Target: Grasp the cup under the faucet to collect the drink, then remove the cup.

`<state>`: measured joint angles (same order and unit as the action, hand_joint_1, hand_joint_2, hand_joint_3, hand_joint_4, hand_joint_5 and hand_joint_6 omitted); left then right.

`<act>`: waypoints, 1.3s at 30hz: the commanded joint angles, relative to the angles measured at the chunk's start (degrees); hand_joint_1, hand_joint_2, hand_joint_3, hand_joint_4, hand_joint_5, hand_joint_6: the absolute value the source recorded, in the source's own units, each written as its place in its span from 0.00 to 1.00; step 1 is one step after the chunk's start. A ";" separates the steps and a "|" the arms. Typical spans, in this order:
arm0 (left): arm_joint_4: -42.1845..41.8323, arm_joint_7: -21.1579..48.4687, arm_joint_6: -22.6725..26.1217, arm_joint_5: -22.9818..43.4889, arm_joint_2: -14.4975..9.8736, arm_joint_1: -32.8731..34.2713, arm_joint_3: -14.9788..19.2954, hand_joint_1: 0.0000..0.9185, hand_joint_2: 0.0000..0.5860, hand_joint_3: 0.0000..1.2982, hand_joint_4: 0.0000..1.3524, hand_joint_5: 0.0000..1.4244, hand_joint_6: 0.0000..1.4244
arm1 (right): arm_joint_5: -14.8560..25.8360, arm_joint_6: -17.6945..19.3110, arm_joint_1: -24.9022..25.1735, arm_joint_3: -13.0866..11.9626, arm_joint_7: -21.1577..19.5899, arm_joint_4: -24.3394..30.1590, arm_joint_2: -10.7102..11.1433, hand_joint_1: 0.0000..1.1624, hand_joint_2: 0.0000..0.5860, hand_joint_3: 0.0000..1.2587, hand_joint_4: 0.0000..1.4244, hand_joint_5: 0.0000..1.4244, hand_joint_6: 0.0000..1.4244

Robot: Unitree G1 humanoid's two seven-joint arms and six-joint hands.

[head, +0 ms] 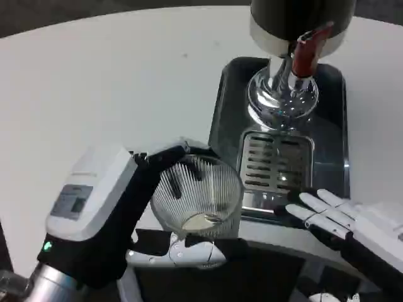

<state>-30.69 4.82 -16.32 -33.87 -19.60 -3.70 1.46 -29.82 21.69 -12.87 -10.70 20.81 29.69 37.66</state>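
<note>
Head view: the left robot hand [151, 189] holds one cup [198, 196], a clear ribbed glass. Its fingers wrap around the wall of the cup, some at the far rim and one across the near side, above the base. The cup is tilted; its mouth points up and a little toward the camera, so the long axis runs from the base, low and away, to the rim, up and near. Inside, at the bottom, there is a small amount of pale liquid. The cup is at the near left corner of the tray [228, 107], beside the drip grate [276, 160] and not under the faucet [307, 53].

The right robot hand [330, 217] is spread, fingers apart and stretched toward the left, holding nothing. In this view its fingertips overlap the near edge of the tray, just beside the grate; I cannot tell if they touch it.

On the bench [94, 88] stands one dark tray with one metal grate in it. One dispenser [296, 25] stands at the far end of the tray, on a shiny chrome base [282, 94]. It has one faucet with a red handle, pointing toward the camera.
</note>
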 commanded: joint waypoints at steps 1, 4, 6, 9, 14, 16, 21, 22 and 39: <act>-0.17 -0.19 -0.54 1.10 -0.28 0.41 0.18 0.75 0.00 0.72 0.77 0.86 1.00 | 0.35 0.89 -0.54 0.05 -0.46 0.31 -0.02 0.34 0.75 0.08 0.02 0.00 0.08; -0.17 -0.19 -0.52 1.12 -0.31 0.43 0.19 0.75 0.00 0.72 0.77 0.86 1.00 | 0.32 0.82 -0.49 0.09 -0.45 0.27 -0.05 0.34 0.75 0.08 0.02 0.00 0.08; -0.16 -0.20 -0.52 1.14 -0.32 0.41 0.22 0.75 0.00 0.72 0.77 0.86 1.00 | 0.35 0.86 -0.46 0.07 -0.42 0.27 0.01 0.34 0.75 0.08 0.02 0.00 0.08; -0.14 -0.26 -0.61 1.21 -0.37 0.32 0.31 0.75 0.00 0.72 0.77 0.86 1.00 | 0.35 0.85 -0.45 0.03 -0.35 0.28 0.08 0.34 0.75 0.08 0.02 0.00 0.08; -0.22 -0.26 -0.65 1.37 -0.41 0.20 0.45 0.75 0.00 0.72 0.77 0.86 1.00 | 0.47 0.83 -0.37 -0.06 -0.21 0.25 0.23 0.34 0.75 0.08 0.02 0.00 0.08; -0.25 -0.26 -0.65 1.41 -0.41 0.15 0.49 0.75 0.00 0.72 0.77 0.86 1.00 | 0.55 0.73 -0.32 -0.10 -0.12 0.28 0.27 0.34 0.75 0.08 0.02 0.00 0.08; 0.01 -0.19 -0.50 1.47 -0.35 0.36 0.35 0.75 0.00 0.72 0.77 0.86 1.00 | 0.81 0.31 -0.15 -0.26 -0.17 0.13 0.09 0.34 0.75 0.08 0.02 0.00 0.08; 0.08 -0.21 -0.47 1.45 -0.29 0.45 0.27 0.75 0.00 0.72 0.77 0.86 1.00 | 0.87 0.26 -0.08 -0.38 -0.25 0.09 0.06 0.34 0.75 0.08 0.02 0.00 0.08; 8.02 -2.07 0.87 -0.93 1.30 6.32 -1.78 0.75 0.00 0.72 0.77 0.86 1.00 | 2.09 -0.25 -1.39 -3.49 -0.15 1.40 -0.15 0.34 0.75 0.08 0.02 0.00 0.08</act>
<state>-23.60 4.56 -15.20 -34.34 -18.87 1.00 0.63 -28.63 21.52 -13.33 -13.25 20.82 30.01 37.65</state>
